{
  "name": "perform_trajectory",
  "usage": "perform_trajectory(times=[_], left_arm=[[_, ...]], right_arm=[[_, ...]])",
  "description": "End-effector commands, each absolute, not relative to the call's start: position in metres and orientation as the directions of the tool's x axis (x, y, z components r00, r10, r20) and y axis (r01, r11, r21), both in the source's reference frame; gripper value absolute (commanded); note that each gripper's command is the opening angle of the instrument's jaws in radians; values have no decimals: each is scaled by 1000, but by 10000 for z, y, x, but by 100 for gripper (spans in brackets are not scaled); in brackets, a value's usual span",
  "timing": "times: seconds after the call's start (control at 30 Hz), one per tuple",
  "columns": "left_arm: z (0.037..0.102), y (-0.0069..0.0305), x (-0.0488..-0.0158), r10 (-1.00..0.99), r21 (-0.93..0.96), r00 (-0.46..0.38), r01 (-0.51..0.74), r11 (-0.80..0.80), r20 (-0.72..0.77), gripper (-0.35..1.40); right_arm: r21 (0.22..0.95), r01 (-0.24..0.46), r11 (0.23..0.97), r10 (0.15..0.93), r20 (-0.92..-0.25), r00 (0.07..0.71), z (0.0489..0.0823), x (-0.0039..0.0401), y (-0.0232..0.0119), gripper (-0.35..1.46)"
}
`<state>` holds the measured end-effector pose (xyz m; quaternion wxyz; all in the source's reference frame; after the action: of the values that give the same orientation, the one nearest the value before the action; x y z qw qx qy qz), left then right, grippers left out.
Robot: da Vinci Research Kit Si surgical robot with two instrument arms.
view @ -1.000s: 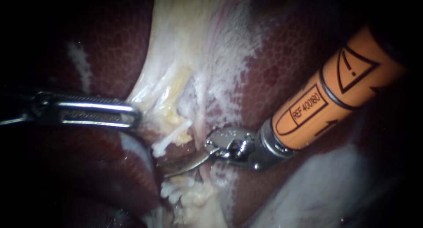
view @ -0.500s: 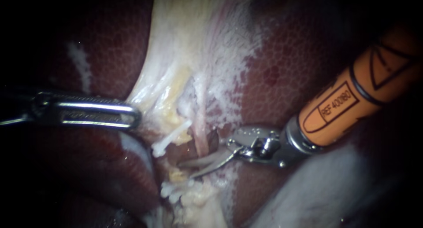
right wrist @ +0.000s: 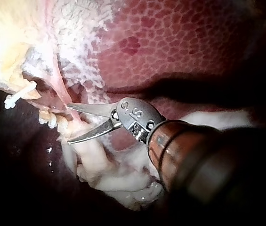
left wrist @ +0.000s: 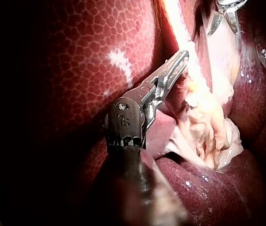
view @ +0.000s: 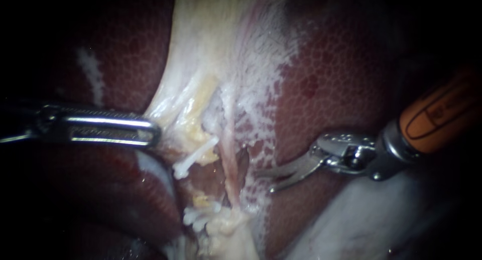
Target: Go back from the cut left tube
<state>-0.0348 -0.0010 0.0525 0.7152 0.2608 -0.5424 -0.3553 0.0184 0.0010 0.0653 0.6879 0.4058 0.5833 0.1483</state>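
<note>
Your right instrument (view: 263,181) has drawn back from the cut left tube (view: 201,202), blades parted; keep retreating along its shaft, left instrument (view: 152,132) clamping pale tissue (view: 211,64).

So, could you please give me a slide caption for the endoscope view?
Right instrument, blades open, clear of the white clips; left instrument grips pale tissue beside the liver.

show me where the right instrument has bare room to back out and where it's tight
Free: the bare liver bordered by the frayed edge of the pale tissue and the right instrument, whose open jaws hold nothing. Crowded: beside the left instrument, where the white clips and the thin pink tube sit close together.
</note>
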Motion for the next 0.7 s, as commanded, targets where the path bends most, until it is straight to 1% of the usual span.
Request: perform_trajectory(times=[0.03,0.17,0.3,0.5,0.53,0.57,0.63,0.7], left_arm=[[525,-10,-348,-791,758,159,225,612,591,-35],[525,-10,-348,-791,758,159,225,612,591,-35],[526,-10,-348,-791,758,159,225,612,591,-35],[526,-10,-348,-791,758,159,225,612,591,-35],[526,-10,-348,-791,758,159,225,612,591,-35],[526,-10,-348,-791,758,159,225,612,591,-35],[526,-10,-349,-791,758,159,225,612,591,-35],[526,-10,-349,-791,758,159,226,612,591,-35]], right_arm=[[716,257,649,665,-698,266,651,181,11,118],[646,202,737,604,-762,233,645,170,11,126],[568,141,811,534,-817,218,639,166,15,137],[457,80,886,432,-875,218,625,164,22,140],[429,67,901,406,-887,220,622,164,24,140],[421,55,906,399,-889,223,619,164,26,140],[367,35,930,350,-908,231,612,164,29,142],[332,16,943,319,-917,241,607,164,31,142]])
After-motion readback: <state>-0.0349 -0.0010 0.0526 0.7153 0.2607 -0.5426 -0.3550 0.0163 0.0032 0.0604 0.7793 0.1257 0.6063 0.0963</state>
